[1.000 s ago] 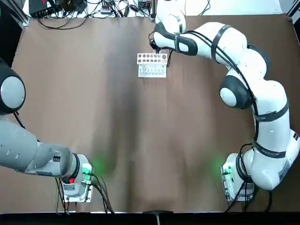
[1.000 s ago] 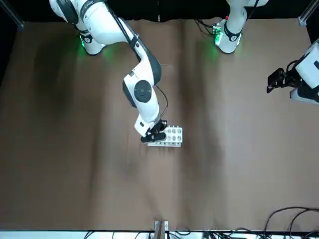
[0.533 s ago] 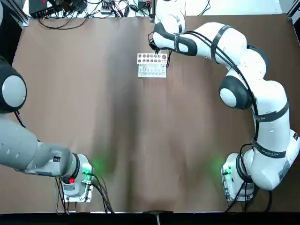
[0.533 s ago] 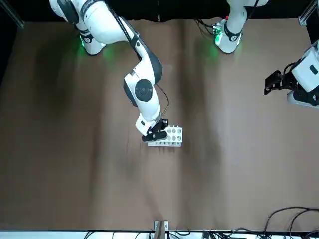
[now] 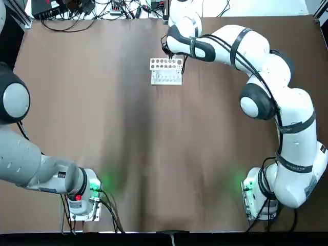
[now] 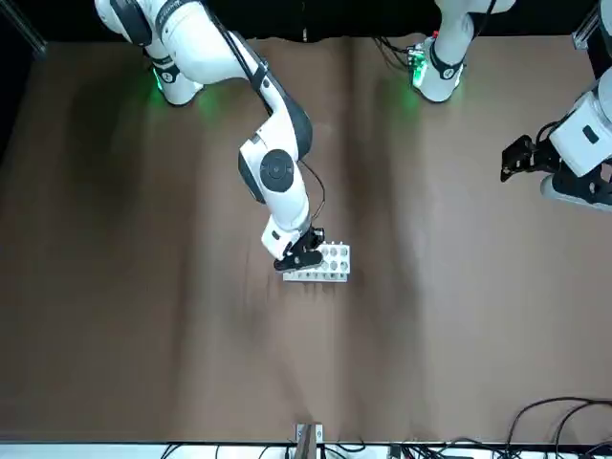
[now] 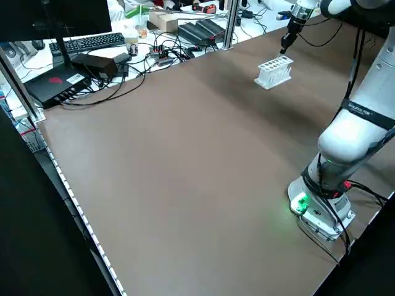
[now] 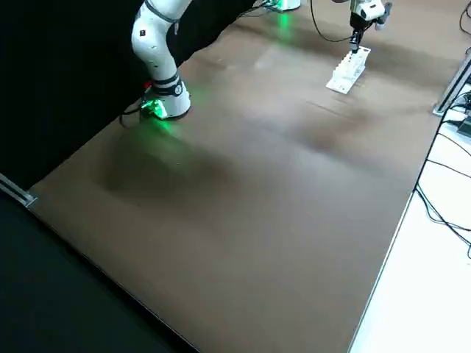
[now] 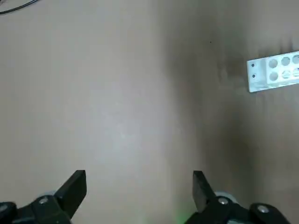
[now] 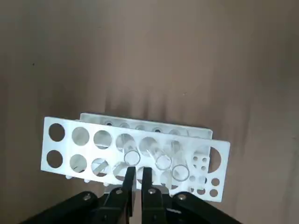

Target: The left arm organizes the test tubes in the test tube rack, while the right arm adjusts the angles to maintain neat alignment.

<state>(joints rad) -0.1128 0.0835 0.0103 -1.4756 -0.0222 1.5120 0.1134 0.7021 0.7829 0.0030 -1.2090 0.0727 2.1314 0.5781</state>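
Observation:
The white test tube rack (image 5: 166,70) stands on the far part of the brown table, also seen in the front view (image 6: 323,263). Three clear test tubes (image 10: 163,161) lean in its holes near one end. The right arm's gripper (image 6: 303,251) hangs over the rack's edge on the robot's right side. Its fingers (image 10: 130,179) are shut with only a slit between them, just above the rack (image 10: 93,140) and close to the nearest tube (image 10: 132,157). The left arm's gripper (image 6: 517,161) hovers far off at the table's left side, open and empty (image 9: 138,185).
Cables, a keyboard and boxes lie on the bench beyond the far table edge (image 7: 154,37). The two arm bases with green lights (image 5: 84,197) (image 5: 256,197) stand at the near edge. Bare brown tabletop (image 5: 154,154) lies between the bases and the rack.
The left gripper has drifted a little inward over the table. The right gripper has edged slightly closer to the rack. The rack has not moved.

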